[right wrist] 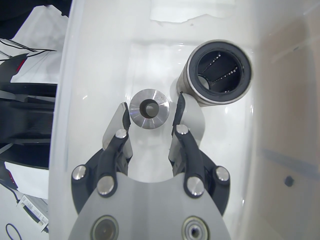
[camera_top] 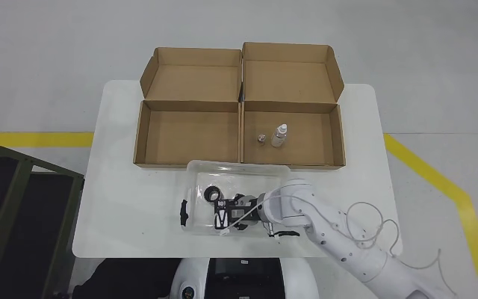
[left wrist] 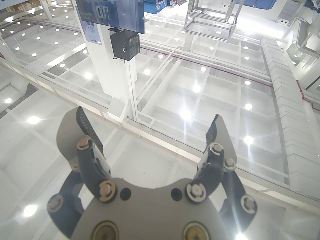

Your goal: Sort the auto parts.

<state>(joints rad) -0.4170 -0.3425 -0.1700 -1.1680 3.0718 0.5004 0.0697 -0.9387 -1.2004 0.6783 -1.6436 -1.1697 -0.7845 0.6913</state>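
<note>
Right wrist view: caught right gripper (right wrist: 152, 112) down inside clear bin (right wrist: 82, 76), spread open, one finger either side of metal cylinder (right wrist: 160, 116), not clamped on it yet. Found cylinder standing on end on bin floor, hole up. Noted cylinder bearing (right wrist: 217, 76) just beside, at or nearly against one fingertip; judged it could get nudged when the fingers close.

Top view: counted two items already in right cardboard box (camera_top: 328, 149), a small bottle (camera_top: 278, 136) and a tiny part (camera_top: 261, 137). Saw no part in left cardboard box (camera_top: 187, 138). Judged sorting early: cylinder and bearing left in bin.

Left wrist view: found left gripper (left wrist: 150, 136) open, holding nothing, aimed at ceiling, away from table (camera_top: 127, 209).
</note>
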